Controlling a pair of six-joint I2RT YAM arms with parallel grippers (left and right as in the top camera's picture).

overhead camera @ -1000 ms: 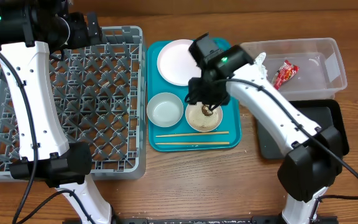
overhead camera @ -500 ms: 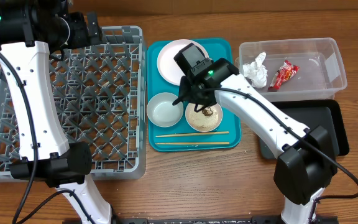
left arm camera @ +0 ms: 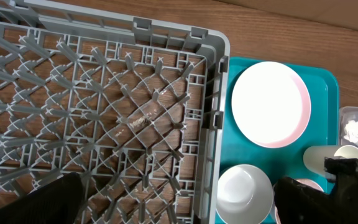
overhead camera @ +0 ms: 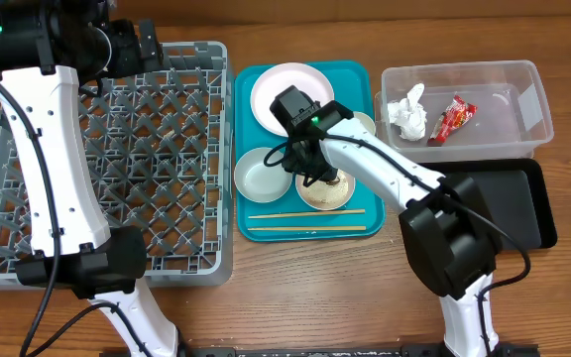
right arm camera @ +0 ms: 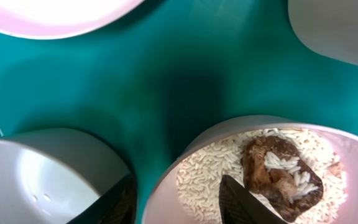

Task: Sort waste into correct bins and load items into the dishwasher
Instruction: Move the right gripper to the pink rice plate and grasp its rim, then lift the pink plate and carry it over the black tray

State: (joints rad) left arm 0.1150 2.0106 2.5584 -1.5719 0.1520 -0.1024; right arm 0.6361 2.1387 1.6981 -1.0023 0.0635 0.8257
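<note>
My right gripper (overhead camera: pixel 310 171) (right arm camera: pixel 176 205) is open, low over the smaller plate (overhead camera: pixel 327 191) (right arm camera: pixel 191 190); one finger is outside its rim and one is inside, on the rice grains (right arm camera: pixel 210 168). A brown food lump (right arm camera: pixel 278 171) lies on the rice. The pale bowl (overhead camera: pixel 263 175) (right arm camera: pixel 48 174) is beside it to the left. The large pink plate (overhead camera: pixel 284 94), white cup (overhead camera: pixel 364 123) and chopsticks (overhead camera: pixel 305 220) lie on the teal tray (overhead camera: pixel 375 203). The tissue (overhead camera: pixel 406 109) and red wrapper (overhead camera: pixel 454 117) lie in the clear tub (overhead camera: pixel 523 84). My left gripper (overhead camera: pixel 127 45) (left arm camera: pixel 185 202) is open and empty above the grey dish rack (overhead camera: pixel 97 159).
The black tray (overhead camera: pixel 494 203) lies at the front right, below the clear tub. The dish rack's right wall (left arm camera: pixel 213 112) runs close along the teal tray's left edge. Bare wooden table shows along the front.
My right arm came down over the smaller plate, its fingers now astride the rim. The left arm has not moved.
</note>
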